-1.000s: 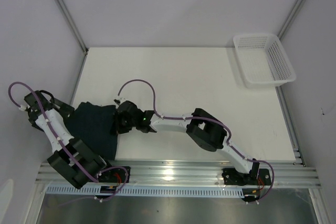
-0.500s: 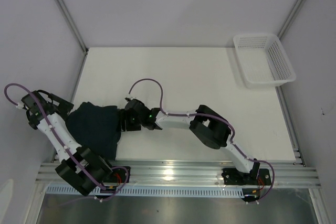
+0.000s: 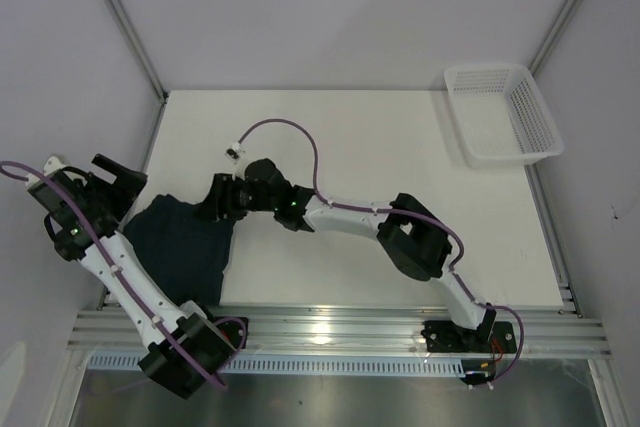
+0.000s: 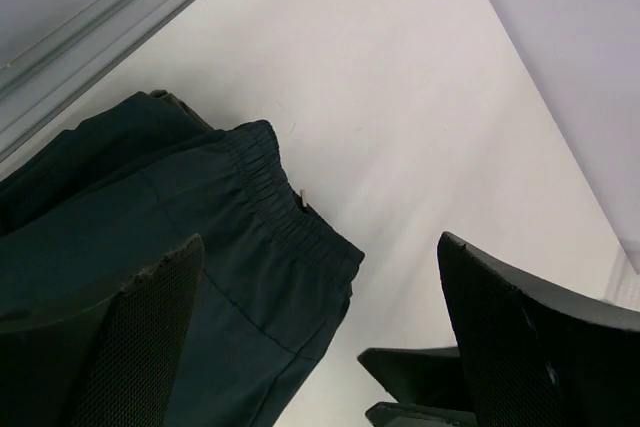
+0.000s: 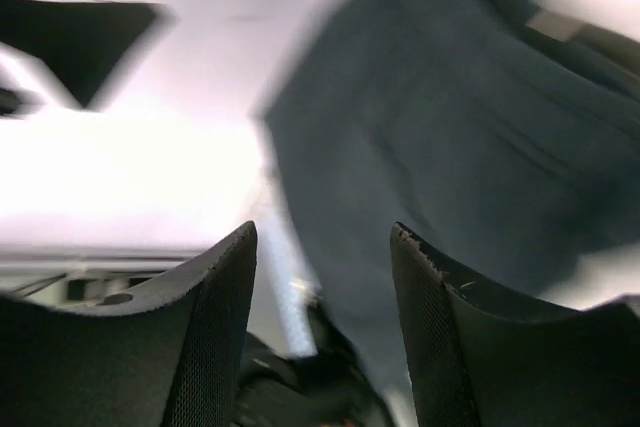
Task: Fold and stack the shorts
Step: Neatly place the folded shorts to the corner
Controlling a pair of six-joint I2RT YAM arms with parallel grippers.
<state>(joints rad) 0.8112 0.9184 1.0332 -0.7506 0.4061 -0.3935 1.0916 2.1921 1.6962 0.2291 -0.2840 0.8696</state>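
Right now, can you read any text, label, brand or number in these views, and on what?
No readable text anywhere.
The small pale tag on the waistband of the dark shorts: too small to read.
The white basket: no marking shows.
Right wrist view: blurred, nothing legible.

Top view: bright, flat, diffuse overhead light, everything sharp. White table (image 3: 380, 147) is near clipping, with a specular hotspot on the aluminium rail (image 3: 320, 331). Shadows under the arms are soft and faint. Navy-teal shorts (image 3: 180, 242) read nearly black, little fold detail.
Left wrist: waistband ribbing crisp. Left gripper (image 4: 320, 237) pads are dark and slightly soft up close.
Right wrist: heavily smeared, table blown out to white, shorts edges blurred. Right gripper (image 5: 322, 229) pads comparatively sharp, texture visible.
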